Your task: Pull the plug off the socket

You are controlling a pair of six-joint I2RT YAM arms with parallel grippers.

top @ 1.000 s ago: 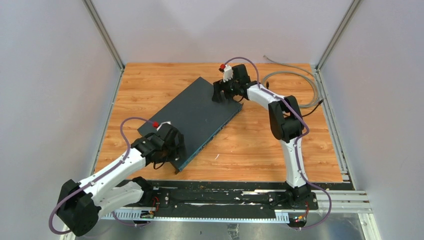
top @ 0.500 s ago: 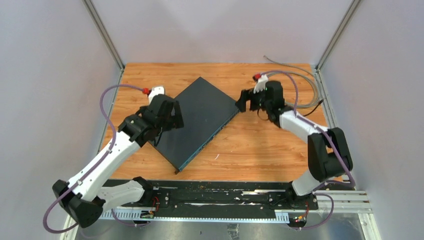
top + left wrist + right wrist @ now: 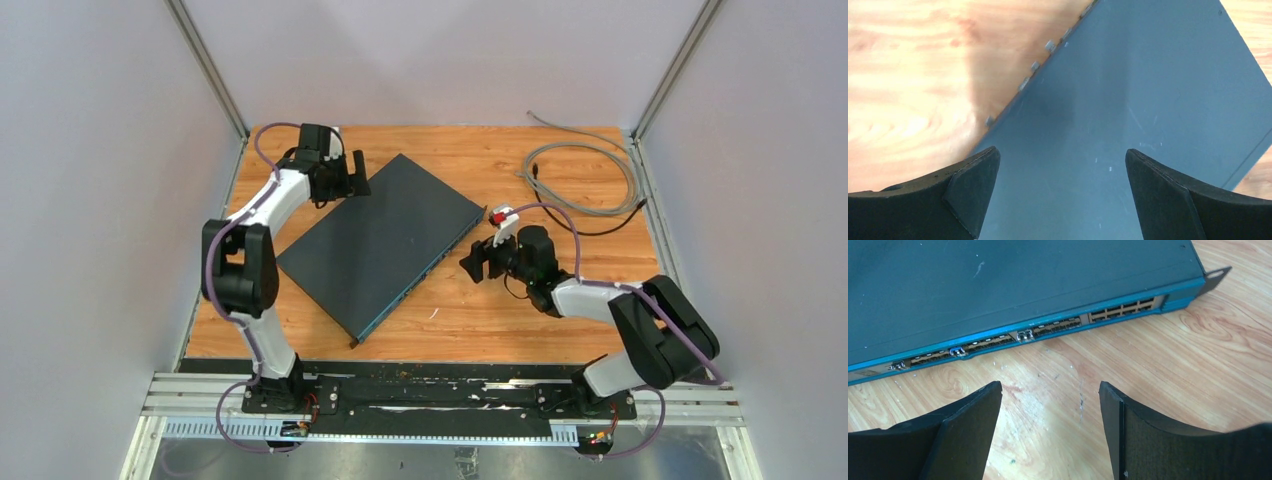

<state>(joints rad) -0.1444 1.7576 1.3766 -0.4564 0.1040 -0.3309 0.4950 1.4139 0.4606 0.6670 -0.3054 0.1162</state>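
**While both grippers gape, plug sits in switch front, ahead of R jaws**

Since nothing else crowds it, the wooden table (image 3: 520, 300) is mostly bare. A dark flat network switch (image 3: 380, 240) lies on it at a slant, mid-left. A grey cable (image 3: 632, 180) is coiled at the far right corner, well apart from the switch and from both arms.

The L arm (image 3: 240, 260) reaches up the left side. The R arm (image 3: 640, 320) is folded low on the right.

The L gripper (image 3: 358, 178) hangs over the switch's far-left edge. Its jaws are spread wide w/ nothing btw them, only the switch top under them in the L wrist view.

The R gripper (image 3: 1050, 390) sits low near the table and faces the switch's front. Its jaws are apart and grasp nothing. A strip of bare wood lies btw the fingertips and the switch; nothing blocks that gap.

The port row (image 3: 1048, 330) runs along the blue-edged front. A metal mounting ear (image 3: 1215, 276) sticks out at one end.

What looks like a small blue-tabbed plug (image 3: 956, 351) is seated in the row, ahead of the R jaws, off to their left and not touching. A silvery piece (image 3: 1023, 334) sits in the row nearer the centre line. Can't tell if that one is a plug too.
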